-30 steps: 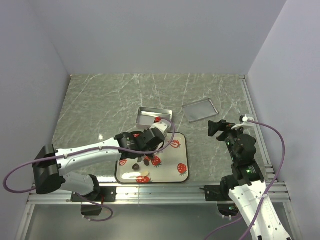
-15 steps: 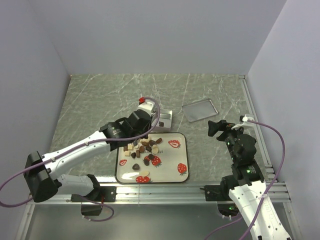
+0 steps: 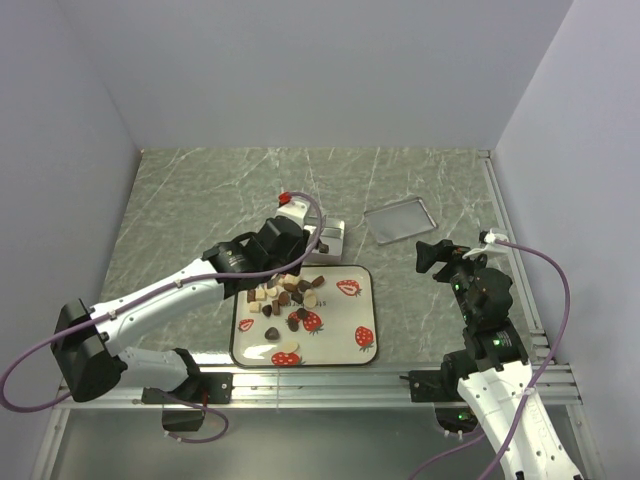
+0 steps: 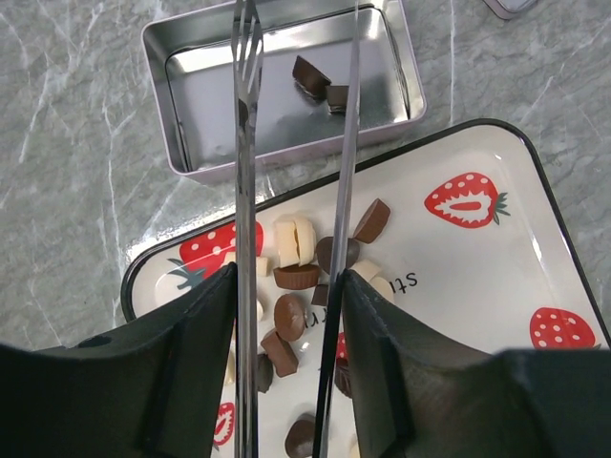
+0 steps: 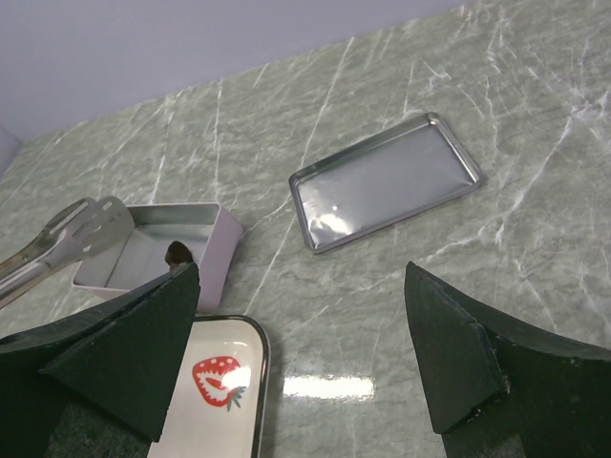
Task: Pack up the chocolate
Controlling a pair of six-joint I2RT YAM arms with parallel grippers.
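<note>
Several dark brown, light brown and cream chocolates (image 3: 285, 290) lie clustered on the left part of the strawberry-print tray (image 3: 350, 325); they also show in the left wrist view (image 4: 294, 277). My left gripper (image 3: 275, 245) (image 4: 286, 305) is part open, holding metal tongs (image 4: 244, 114). The tongs reach over the open metal tin (image 4: 158, 57), their arms apart and nothing between them. Two dark pieces (image 4: 320, 84) lie in the tin. My right gripper (image 3: 440, 255) (image 5: 301, 277) is open and empty, hovering at the right.
The tin's flat lid (image 3: 398, 219) (image 5: 387, 181) lies on the marble table right of the tin (image 3: 332, 235). The tin (image 5: 153, 253) and tongs (image 5: 57, 239) show in the right wrist view. Walls enclose the back and sides.
My left gripper with the tongs has moved from over the tray back toward the tin, uncovering the chocolates. Since half a second ago it has barely shifted. The right arm is still.
</note>
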